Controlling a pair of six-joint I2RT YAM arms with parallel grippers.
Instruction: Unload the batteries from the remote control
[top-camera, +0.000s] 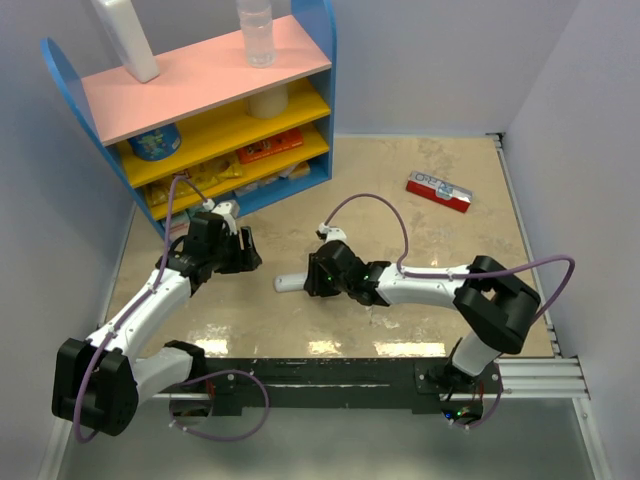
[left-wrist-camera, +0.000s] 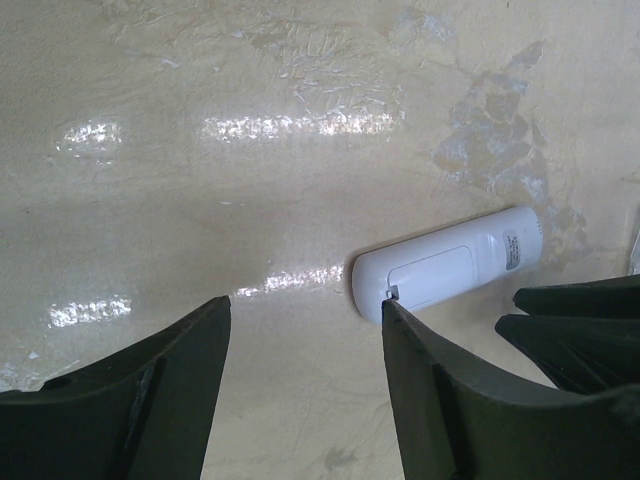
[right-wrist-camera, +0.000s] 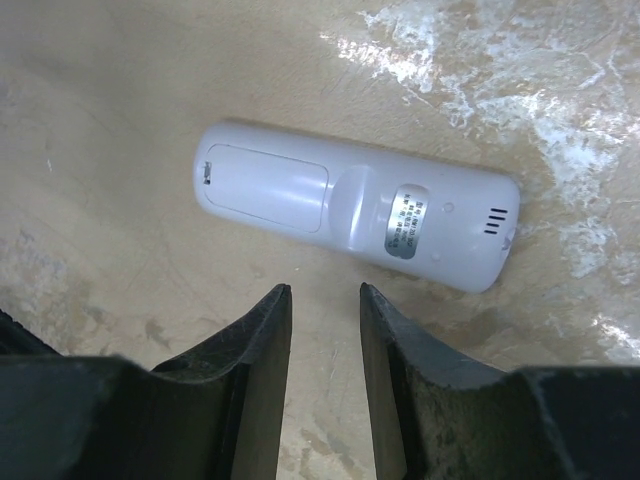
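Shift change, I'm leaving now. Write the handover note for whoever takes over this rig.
Left gripper: open, empty, beside the remote control.
Right gripper: open, empty, poised at the remote.
Remote lies back-up on the table, battery cover still on; batteries not visible.
Done: nothing unloaded.
Left: remove the cover, take the batteries out.

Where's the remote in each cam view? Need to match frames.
Top external: remote near centre, one end sticking out left of the right tool.
Left wrist: right of centre, back side up.
Right wrist: centre, just above the fingertips, back side up.
Shared landmark: the closed battery cover, visible in both wrist views and too small to make out from above.
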